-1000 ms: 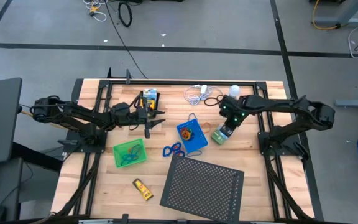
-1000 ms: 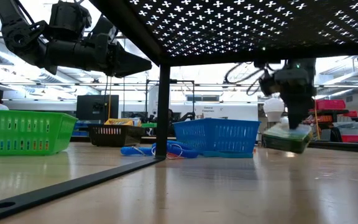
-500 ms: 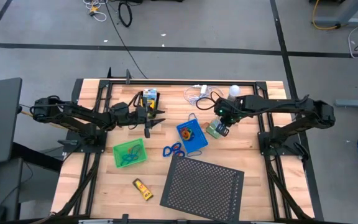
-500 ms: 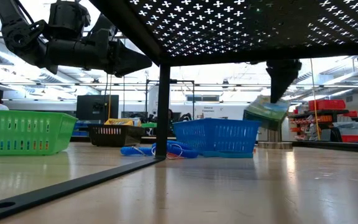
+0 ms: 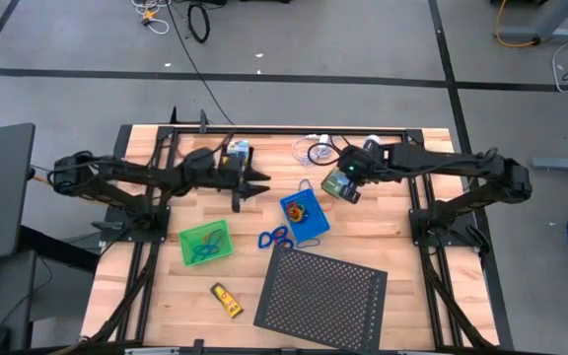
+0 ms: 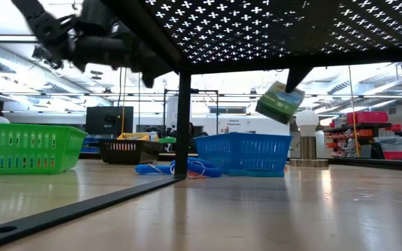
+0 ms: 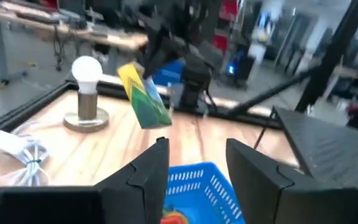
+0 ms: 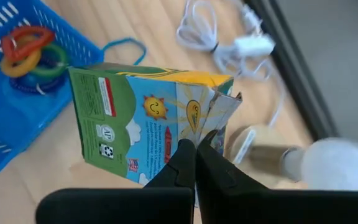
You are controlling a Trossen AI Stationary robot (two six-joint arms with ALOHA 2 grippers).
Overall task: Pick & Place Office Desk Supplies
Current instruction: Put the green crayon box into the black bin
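My right gripper is shut on the yellow-green crayon box, which hangs in the air just right of and beyond the blue tray. That tray holds coloured loops. My left gripper stands open and level at the table's middle left, pointing toward the box, nothing between its fingers. Blue loops lie on the wood beside the blue tray. The green tray and the yellow tube rest nearer the front. My right gripper pinches the crayon box between its two fingers at the opened flap end. The fingers come slanting down from above. The box is lifted clear of the table and hangs tilted, its printed face toward the wrist camera.
A large black perforated sheet stands raised over the front right. A white bulb on a round base and a white coiled cable lie at the far edge. A black tray sits behind my left arm.
My right gripper has risen with the crayon box, lifting it off the wood right of the blue tray and carrying it toward the far left; the box has tipped over at a slant. My left gripper has risen a little, rolled, and shifted toward the right.
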